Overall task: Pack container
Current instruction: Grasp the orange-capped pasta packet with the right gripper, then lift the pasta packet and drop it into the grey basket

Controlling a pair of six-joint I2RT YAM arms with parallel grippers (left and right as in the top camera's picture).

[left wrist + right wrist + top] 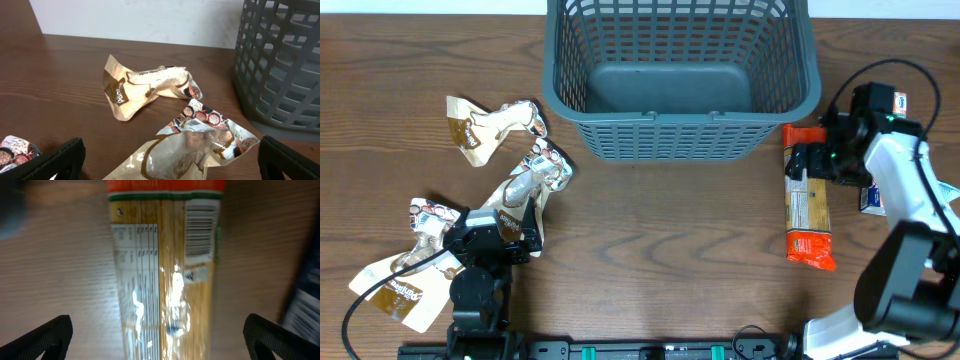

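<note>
Wooden tabletop, dark brown.

**Overhead view.** The basket stands upright at the far middle of the table, with nothing in it. Three crumpled snack bags lie to its left, the middle one's end close to its near left corner. The left gripper sits low among the nearer two. To the right of the basket lies a long packet with orange ends, its far end near the basket's corner. The right gripper hangs over that far half. A blue and white box lies just beyond, largely hidden by the arm.

**Left wrist view.** The fingers show at the two lower corners, spread wide and holding nothing. A glossy bag lies ahead between them, a second bag lies farther off, and the basket's slotted wall rises at the right.

**Right wrist view (blurred).** The fingers stand wide apart, one on each side of the packet, whose printed table and barcode face up. The jaws straddle the packet but do not clamp it, and whether either finger touches it cannot be told.

**Step in hand (judged).** Packing has hardly begun, and the right arm is set to pick up the packet. The next move calls for lowering the arm, closing across the packet's narrow width, and lifting it level so the long ends do not sag. The packet must then clear the basket's thick rim before release.
</note>
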